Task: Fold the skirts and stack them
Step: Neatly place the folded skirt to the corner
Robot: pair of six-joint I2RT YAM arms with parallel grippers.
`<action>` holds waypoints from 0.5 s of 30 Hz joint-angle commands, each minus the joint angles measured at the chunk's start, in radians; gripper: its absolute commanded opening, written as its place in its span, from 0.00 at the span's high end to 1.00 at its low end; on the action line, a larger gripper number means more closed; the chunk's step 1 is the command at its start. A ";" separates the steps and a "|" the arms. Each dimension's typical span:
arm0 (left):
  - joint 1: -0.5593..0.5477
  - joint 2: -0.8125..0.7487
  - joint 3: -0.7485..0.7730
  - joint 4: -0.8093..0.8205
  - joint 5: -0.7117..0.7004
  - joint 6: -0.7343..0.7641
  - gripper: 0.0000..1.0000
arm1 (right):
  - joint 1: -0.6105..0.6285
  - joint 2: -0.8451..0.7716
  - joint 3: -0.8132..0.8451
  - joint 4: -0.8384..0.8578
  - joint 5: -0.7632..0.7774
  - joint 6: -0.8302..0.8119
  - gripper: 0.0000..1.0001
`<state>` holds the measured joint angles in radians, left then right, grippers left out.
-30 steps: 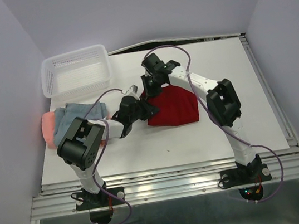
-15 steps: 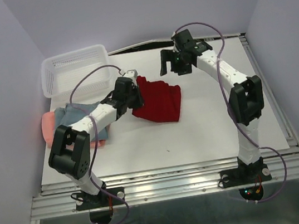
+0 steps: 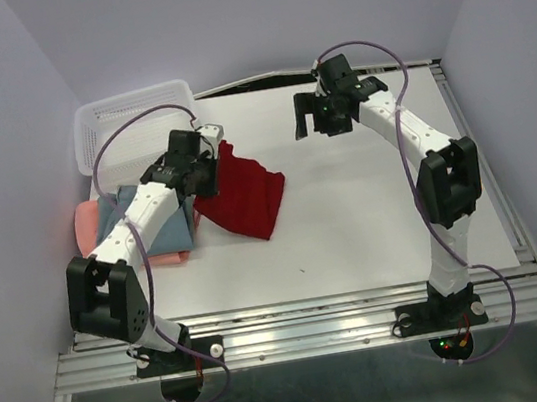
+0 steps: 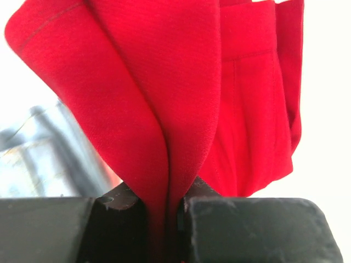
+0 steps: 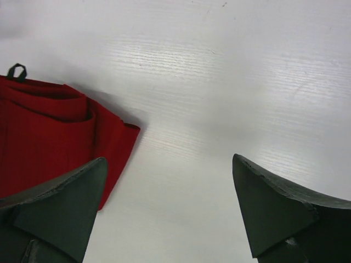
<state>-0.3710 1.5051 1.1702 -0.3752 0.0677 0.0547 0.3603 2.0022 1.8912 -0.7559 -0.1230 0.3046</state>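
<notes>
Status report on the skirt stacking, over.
Left gripper shut on dark red skirt, beside blue-grey skirt. Right gripper open, empty. Nothing in the way.

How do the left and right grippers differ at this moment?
The left gripper is shut on the dark red skirt, with cloth pinched tight; the right gripper is open and holds nothing. The left sits beside the blue-grey skirt; the right hangs over the table, apart from the red skirt. Both are dark.
</notes>
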 commanded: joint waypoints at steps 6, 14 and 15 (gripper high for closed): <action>0.132 -0.174 0.132 -0.143 0.101 0.100 1.00 | 0.002 -0.066 -0.032 0.003 0.005 -0.033 0.00; 0.233 -0.224 0.180 -0.203 0.211 0.089 1.00 | 0.002 -0.072 -0.058 0.004 0.014 -0.045 0.00; 0.245 -0.232 0.187 -0.209 0.221 0.089 1.00 | 0.002 -0.072 -0.061 0.004 0.013 -0.047 0.00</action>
<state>-0.1776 1.3323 1.2842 -0.5816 0.2054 0.1322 0.3603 1.9873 1.8473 -0.7605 -0.1223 0.2756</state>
